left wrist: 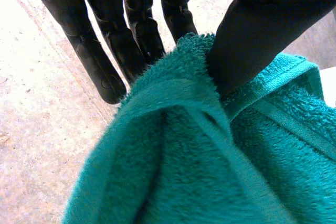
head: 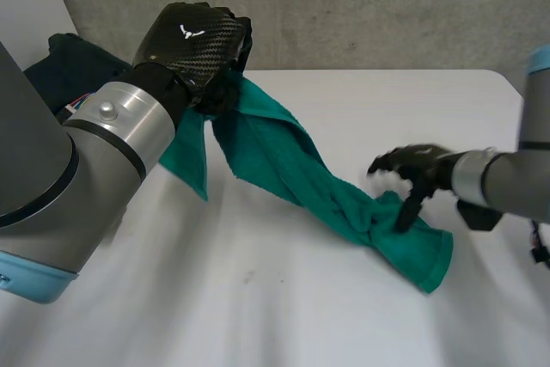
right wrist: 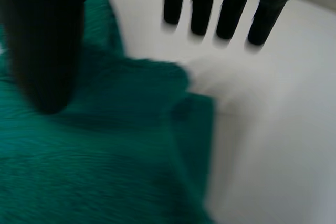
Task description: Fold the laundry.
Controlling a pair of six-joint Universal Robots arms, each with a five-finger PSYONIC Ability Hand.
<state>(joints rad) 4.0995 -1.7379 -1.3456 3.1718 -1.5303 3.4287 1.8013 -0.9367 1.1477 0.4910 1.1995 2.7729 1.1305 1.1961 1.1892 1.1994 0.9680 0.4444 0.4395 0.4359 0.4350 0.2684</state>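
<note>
Left hand (head: 196,39) pinching a green towel's (head: 284,156) raised end.
Right hand (head: 423,167), fingers spread loose, at the towel's other end on the white surface (head: 258,298).

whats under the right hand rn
The teal towel's twisted end lies under the right hand's thumb, and bare white table lies under its straight fingers. Whatever the towel covers on the table cannot be seen.

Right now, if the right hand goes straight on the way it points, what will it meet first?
Most likely the green towel: the right hand, open, points toward its twisted middle stretch. Height is unclear, so it might pass just above it.
</note>
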